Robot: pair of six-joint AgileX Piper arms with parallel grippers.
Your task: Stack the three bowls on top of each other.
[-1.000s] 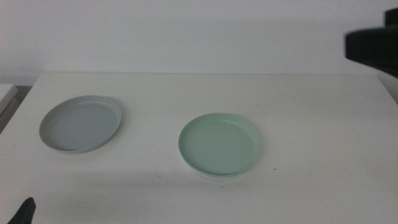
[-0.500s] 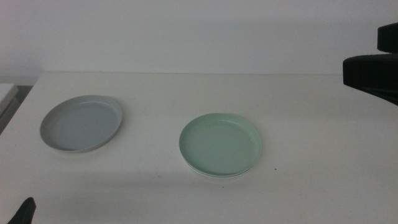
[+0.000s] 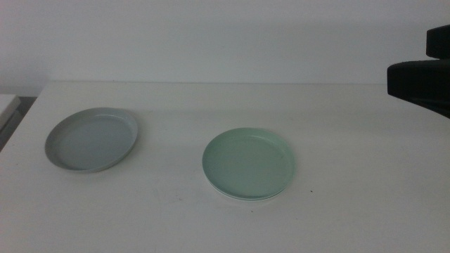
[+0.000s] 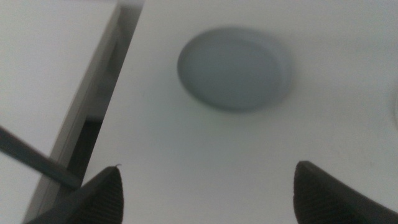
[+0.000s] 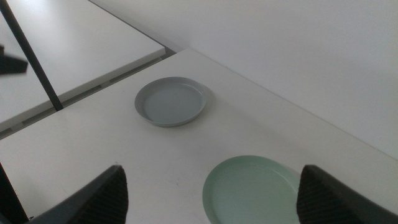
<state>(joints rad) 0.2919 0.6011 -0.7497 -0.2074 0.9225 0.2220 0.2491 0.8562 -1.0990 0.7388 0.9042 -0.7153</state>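
Two separate dishes could be counted on the white table [image 3: 351,140]: one pale grey-blue bowl [image 3: 91,139] and one mint green bowl [image 3: 248,162]. Under the green one a thin pale rim [image 3: 242,197] showed along its near edge, which looked like the white bowl lying beneath it, though too little of it was visible to be sure. That made three bowls at most, with the grey-blue one standing alone and well apart from the green one.

All the dishes lay flat with their open sides up. Being round, they had no long axis and pointed no particular way. No brand, label or writing could be read on any of them.

The left gripper [image 4: 208,190] hung above the table with its two dark jaws spread wide and nothing between them; the grey-blue bowl [image 4: 234,67] lay ahead of the fingertips, beyond the gap, untouched. The right gripper [image 5: 211,193] was also raised, jaws wide apart and empty. The green bowl [image 5: 252,190] lay below and between its fingers, well clear of them, and the grey-blue bowl [image 5: 170,101] sat farther out past the fingertips. In the middle view only a dark part of the right arm [image 3: 420,79] showed at the right edge.
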